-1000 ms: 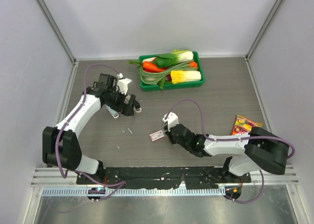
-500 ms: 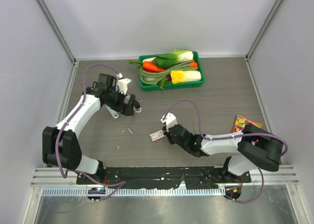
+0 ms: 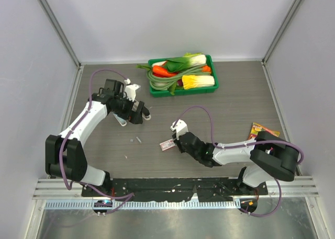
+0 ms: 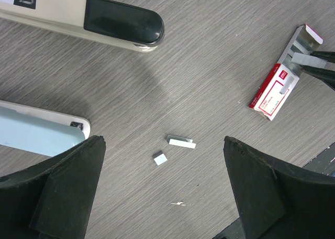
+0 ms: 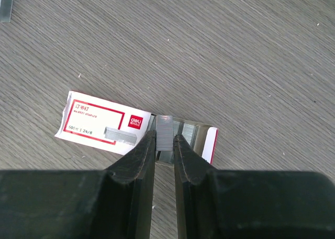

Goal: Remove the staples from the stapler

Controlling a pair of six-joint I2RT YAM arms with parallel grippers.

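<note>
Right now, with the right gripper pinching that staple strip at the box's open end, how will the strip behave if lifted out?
The staple strip looks stiff but probably brittle: short pieces lie loose nearby. It is smooth metal, so it may slip in the right gripper. The small cardboard box seems light and could drag along.

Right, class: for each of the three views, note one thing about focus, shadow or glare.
Top view: even light, glare on the steel ledge in front. Left wrist view: table grain and staples sharp, a soft shadow by the stapler, fingers dark. Right wrist view: box print crisp, black fingers featureless.
</note>
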